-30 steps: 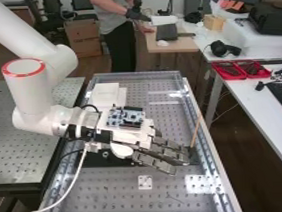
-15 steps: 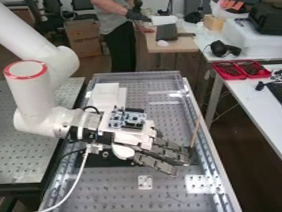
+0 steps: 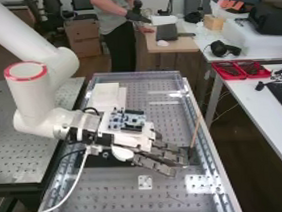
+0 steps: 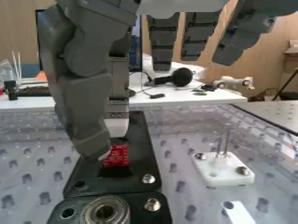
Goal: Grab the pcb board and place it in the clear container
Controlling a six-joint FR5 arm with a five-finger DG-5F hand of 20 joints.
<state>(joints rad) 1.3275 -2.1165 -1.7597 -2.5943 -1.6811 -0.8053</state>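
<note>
The hand (image 3: 160, 156) is low over the bench's middle, its fingers extended and spread toward the bench's right side. In the wrist view the hand (image 4: 83, 100) has its fingers hanging loosely, and one long digit comes down beside the small red pcb board (image 4: 116, 156). That digit's tip overlaps the board's edge; whether they touch I cannot tell. The board stands in a slot of a black fixture (image 4: 136, 140). Nothing is gripped. Clear edges with glare (image 3: 166, 97) lie toward the bench's far end; whether they are the clear container I cannot tell.
White blocks (image 3: 106, 95) are behind the wrist. A thin wooden stick (image 3: 196, 131) rises from a dark base near the right rail. A white plate with upright pins (image 4: 223, 167) sits beside the fixture. Red trays (image 3: 240, 69) are on the side table.
The arm and hand have stayed in about the same place. The fingers are still extended.
</note>
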